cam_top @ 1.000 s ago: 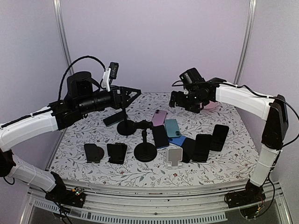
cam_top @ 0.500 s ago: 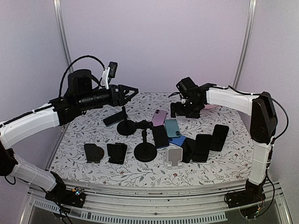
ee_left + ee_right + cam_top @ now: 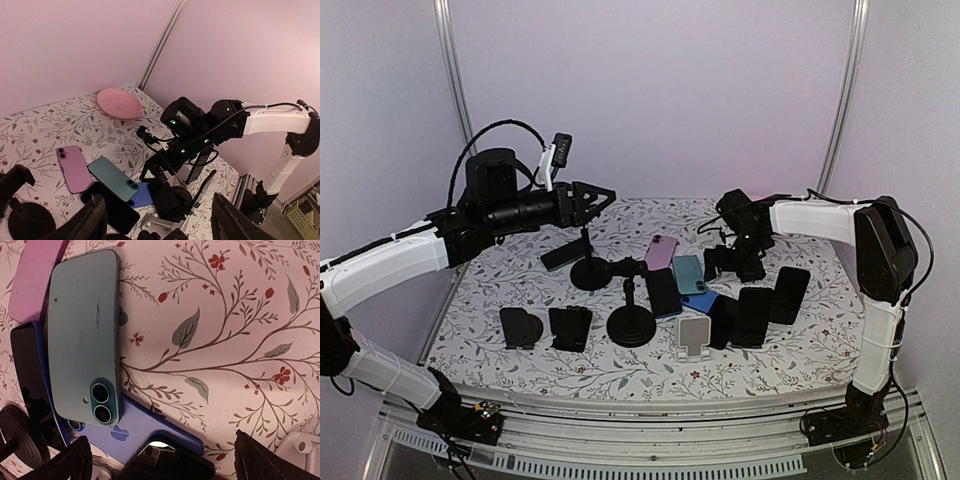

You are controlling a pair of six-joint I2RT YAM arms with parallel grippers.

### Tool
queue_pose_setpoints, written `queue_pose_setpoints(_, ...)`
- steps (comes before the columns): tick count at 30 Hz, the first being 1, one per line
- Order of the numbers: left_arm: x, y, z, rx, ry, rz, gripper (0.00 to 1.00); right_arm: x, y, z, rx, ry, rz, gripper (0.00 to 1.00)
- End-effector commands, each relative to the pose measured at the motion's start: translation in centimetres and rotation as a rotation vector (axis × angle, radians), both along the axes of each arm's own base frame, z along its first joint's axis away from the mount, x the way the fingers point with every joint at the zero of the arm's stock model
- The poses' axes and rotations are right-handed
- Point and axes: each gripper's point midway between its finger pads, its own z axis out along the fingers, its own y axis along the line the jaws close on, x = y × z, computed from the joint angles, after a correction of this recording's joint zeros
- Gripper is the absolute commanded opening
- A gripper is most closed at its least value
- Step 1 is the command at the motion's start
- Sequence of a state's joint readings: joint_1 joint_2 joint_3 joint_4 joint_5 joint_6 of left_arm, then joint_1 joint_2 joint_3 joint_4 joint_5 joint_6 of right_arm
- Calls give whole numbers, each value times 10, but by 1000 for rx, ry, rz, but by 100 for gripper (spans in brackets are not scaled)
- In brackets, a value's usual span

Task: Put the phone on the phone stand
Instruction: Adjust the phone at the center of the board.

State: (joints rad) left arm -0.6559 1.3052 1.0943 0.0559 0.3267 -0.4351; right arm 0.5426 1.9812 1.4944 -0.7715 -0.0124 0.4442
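At the front of the table (image 3: pixel 470 345), a white phone stand (image 3: pixel 695 336) and a black round-based stand (image 3: pixel 631 324) are seen upright. Just behind them, the teal phone (image 3: pixel 688 271) is laid flat between a pink phone (image 3: pixel 661 250) and a blue phone (image 3: pixel 701 301). The right gripper (image 3: pixel 728 262) is held low just beside it, jaws spread wide, apparently touching nothing. Off to the left, the left gripper (image 3: pixel 603 196) is poised high, parted and empty.
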Motion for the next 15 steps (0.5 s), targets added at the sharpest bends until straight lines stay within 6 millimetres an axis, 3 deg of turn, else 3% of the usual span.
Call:
queue_pose_setpoints(1,3,2,5,-21,-11,-3,71,-21,0,-1,8,72,50,99)
queue_pose_setpoints(15,3,2,4,-30,-11,-7,71,-41,1,-14,13,204,101,99)
